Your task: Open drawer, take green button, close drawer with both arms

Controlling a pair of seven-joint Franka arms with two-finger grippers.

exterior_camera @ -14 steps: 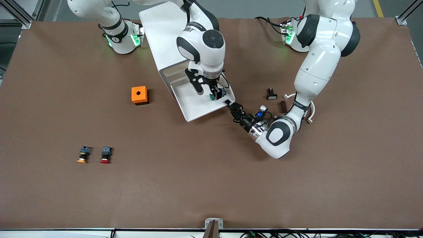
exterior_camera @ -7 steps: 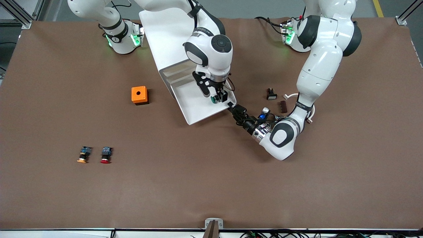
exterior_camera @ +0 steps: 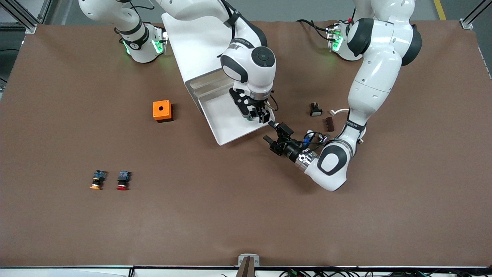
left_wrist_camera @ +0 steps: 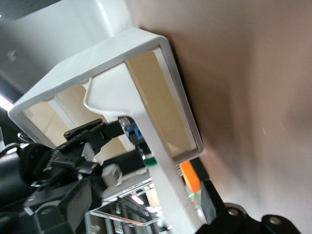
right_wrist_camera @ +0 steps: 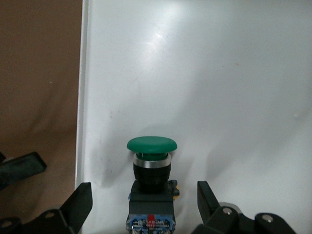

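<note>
Since a second ago the left gripper (exterior_camera: pixel 273 135) has let go of the drawer (exterior_camera: pixel 226 123) front and backed off, fingers spread and empty, low over the table just beside the drawer's corner. In the front view the right gripper (exterior_camera: pixel 256 114) hangs over the pulled-out drawer. The left wrist view shows the drawer's rim (left_wrist_camera: pixel 165 73). In the right wrist view the button (right_wrist_camera: pixel 151 183) lies in the drawer between spread fingers (right_wrist_camera: pixel 78 204), ungripped.
</note>
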